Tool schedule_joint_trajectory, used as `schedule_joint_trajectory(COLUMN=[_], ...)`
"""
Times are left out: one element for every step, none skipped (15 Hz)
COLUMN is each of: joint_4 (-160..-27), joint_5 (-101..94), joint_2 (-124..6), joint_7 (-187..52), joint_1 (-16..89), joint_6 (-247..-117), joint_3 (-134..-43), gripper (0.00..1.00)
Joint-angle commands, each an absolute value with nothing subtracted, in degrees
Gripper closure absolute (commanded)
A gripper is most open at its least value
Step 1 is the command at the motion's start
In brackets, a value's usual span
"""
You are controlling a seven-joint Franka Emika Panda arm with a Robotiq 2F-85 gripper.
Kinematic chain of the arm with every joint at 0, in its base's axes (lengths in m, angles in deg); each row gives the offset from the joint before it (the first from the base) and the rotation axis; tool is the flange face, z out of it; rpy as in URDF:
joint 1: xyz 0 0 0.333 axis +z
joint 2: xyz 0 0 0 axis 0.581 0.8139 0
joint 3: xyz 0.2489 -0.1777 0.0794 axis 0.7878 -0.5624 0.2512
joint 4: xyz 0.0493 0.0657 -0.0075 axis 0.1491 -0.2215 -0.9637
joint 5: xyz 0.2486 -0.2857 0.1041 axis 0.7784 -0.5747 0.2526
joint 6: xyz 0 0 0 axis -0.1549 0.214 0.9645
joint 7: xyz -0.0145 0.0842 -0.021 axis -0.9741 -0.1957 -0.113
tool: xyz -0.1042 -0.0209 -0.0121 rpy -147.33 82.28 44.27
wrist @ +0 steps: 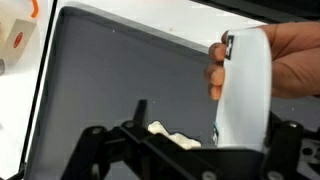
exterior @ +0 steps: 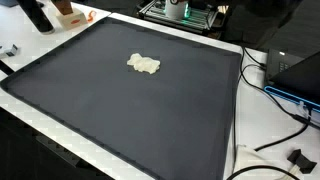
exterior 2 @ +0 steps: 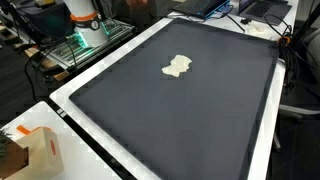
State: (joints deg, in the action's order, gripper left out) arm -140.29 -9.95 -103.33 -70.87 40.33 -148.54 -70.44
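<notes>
Wrist view: we see the gripper hovering, jaws wide, over the white lump at six o'clock on the dark mat. A person's hand holds a white card at three o'clock. We judge this an approach; closing in calls for a straight descent.

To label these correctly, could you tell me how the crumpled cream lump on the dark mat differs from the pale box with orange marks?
The crumpled cream lump lies low, well inside the dark grey mat; the pale box with orange marks stands off it, on the white table by a corner. The lump is irregular and plain; the box is straight-edged and taller. Both are light-coloured.
</notes>
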Motion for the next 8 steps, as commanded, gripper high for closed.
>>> schedule_joint_trajectory(joint_4=[-140.18, -140.18, -140.18, -140.18, -140.30, -140.27, -140.26, -140.08], joint_5=[-10.61, -10.61, -10.61, -10.61, -10.44, -10.46, -10.44, -10.41], joint_2=[-103.08, -103.08, -103.08, -103.08, -103.18, -103.16, -103.17, -103.05], joint_7=[-70.20, -70.20, -70.20, -70.20, -70.15, -70.14, -70.13, -70.05], joint_1=[42.10, 42.10, 42.10, 42.10, 42.21, 42.35, 42.48, 42.56], joint_6=[-148.32, -148.32, -148.32, -148.32, -148.46, -148.39, -148.36, -148.03], joint_3=[-71.97, -71.97, -71.97, -71.97, -72.09, -72.23, -72.37, -72.43], gripper=[0.00, 0.00, 0.00, 0.00, 0.00, 0.00, 0.00, 0.00])
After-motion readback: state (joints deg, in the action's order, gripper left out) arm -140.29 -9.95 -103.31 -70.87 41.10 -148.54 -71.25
